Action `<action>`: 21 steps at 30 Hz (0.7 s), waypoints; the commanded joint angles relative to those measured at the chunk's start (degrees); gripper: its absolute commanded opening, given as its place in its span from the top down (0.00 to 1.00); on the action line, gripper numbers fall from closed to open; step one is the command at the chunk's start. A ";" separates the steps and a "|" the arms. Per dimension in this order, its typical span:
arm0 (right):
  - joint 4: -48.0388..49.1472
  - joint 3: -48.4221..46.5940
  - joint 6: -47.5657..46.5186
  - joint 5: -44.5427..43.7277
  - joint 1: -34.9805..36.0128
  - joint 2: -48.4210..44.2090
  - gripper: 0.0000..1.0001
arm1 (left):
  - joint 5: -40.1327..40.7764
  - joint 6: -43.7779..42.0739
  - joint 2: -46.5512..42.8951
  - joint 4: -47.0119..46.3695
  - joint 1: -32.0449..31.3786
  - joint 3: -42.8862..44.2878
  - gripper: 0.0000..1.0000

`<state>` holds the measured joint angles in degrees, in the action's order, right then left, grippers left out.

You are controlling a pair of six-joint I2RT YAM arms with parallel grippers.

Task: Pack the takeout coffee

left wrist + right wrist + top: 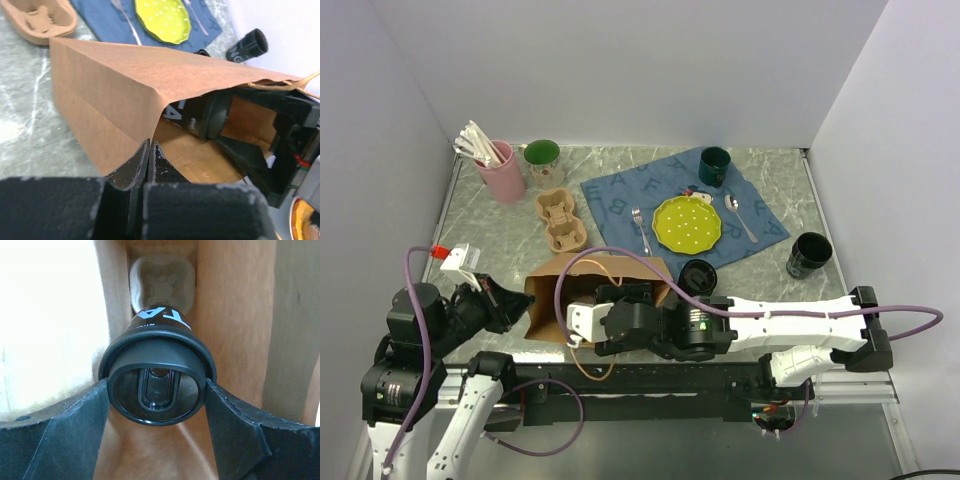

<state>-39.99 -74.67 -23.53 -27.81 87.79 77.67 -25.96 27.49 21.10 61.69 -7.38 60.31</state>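
Brown paper bag stands upright on the marbled table, its mouth open. The left gripper is pinched closed on the edge of that mouth. Inside the bag, the right gripper clamps a black takeout cup by its lid, base pointing deeper in. Just behind the bag stands a second black cup, and farther right a third black cup. Beyond lie the cardboard carrier and blue cloth
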 commanded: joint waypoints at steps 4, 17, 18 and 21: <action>4.91 -1.09 -12.76 -1.72 -0.69 3.10 0.55 | -5.07 1.61 -3.17 -3.60 -0.09 -3.09 0.99; 0.35 -0.49 -10.66 -0.57 -3.32 5.04 0.56 | -3.05 -0.85 -3.61 1.50 -0.09 1.38 0.99; 0.52 0.31 -10.75 -0.92 -3.59 4.51 0.56 | -2.96 -0.94 -3.53 1.68 -0.09 1.91 0.99; 1.22 2.77 -10.48 -1.10 -4.29 3.55 0.57 | -3.84 -0.50 -3.79 1.77 -0.09 2.70 0.99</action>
<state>-38.92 -74.48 -34.52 -27.86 84.44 83.66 -28.86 27.44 17.12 63.75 -7.38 60.38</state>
